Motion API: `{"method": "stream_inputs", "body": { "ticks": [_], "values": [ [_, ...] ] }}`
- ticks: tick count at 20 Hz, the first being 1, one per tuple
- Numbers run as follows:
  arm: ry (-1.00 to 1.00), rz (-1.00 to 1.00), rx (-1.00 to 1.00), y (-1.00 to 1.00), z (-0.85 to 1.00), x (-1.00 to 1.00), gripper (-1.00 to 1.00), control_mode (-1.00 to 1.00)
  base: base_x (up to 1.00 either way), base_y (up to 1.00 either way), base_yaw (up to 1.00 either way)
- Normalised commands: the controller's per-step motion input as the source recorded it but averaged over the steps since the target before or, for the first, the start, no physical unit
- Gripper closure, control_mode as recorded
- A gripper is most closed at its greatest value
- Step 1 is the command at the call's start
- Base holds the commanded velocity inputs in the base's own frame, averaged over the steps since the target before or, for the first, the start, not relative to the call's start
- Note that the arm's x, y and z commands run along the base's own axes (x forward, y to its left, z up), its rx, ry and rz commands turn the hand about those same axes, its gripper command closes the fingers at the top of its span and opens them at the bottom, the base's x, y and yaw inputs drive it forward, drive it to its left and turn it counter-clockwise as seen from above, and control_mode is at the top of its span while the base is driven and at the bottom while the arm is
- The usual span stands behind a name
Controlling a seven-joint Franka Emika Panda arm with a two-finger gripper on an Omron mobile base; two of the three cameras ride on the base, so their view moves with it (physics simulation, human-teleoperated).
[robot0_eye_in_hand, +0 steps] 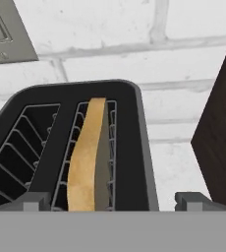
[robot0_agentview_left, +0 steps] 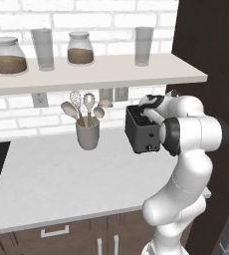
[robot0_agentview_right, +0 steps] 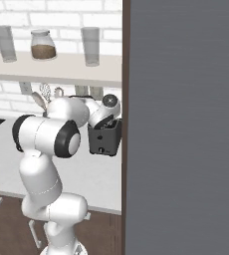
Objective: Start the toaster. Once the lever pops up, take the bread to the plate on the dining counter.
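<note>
Standing at the back middle of the white worktop (robot0_agentview_left: 61, 179), a grey utensil crock (robot0_agentview_left: 87, 133) holds spoons and a whisk. Right of it, against the brick wall, sits the dark toaster (robot0_agentview_left: 139, 133); the bread (robot0_eye_in_hand: 88, 157) stands upright in its right-hand slot. Directly above the toaster hangs the gripper (robot0_eye_in_hand: 115, 199), jaws spread wide, holding nothing. A dark panel (robot0_agentview_right: 186, 124) rises at the right.
</note>
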Motion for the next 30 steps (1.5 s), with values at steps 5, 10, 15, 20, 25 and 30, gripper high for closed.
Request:
{"method": "stream_inputs", "body": {
  "ticks": [5, 10, 15, 20, 25, 30],
  "values": [
    [0.00, 0.01, 0.00, 0.25, -0.43, 0.02, 1.00, -1.00, 0.00, 0.00, 0.00],
    [-0.02, 0.00, 0.00, 0.12, -0.27, 0.02, 1.00, -1.00, 0.00, 0.00, 0.00],
    [-0.09, 0.00, 0.00, 0.03, -0.12, -0.04, 1.00, -1.00, 0.00, 0.00, 0.00],
    [-0.23, 0.00, 0.00, 0.11, 0.03, -0.30, 1.00, -1.00, 0.00, 0.00, 0.00],
    [-0.28, 0.00, 0.00, 0.08, 0.59, -0.26, 1.00, -1.00, 0.00, 0.00, 0.00],
    [-0.13, -0.01, -0.01, 0.00, 1.00, -0.08, 1.00, -1.00, 0.00, 0.00, 0.00]
  ]
}}
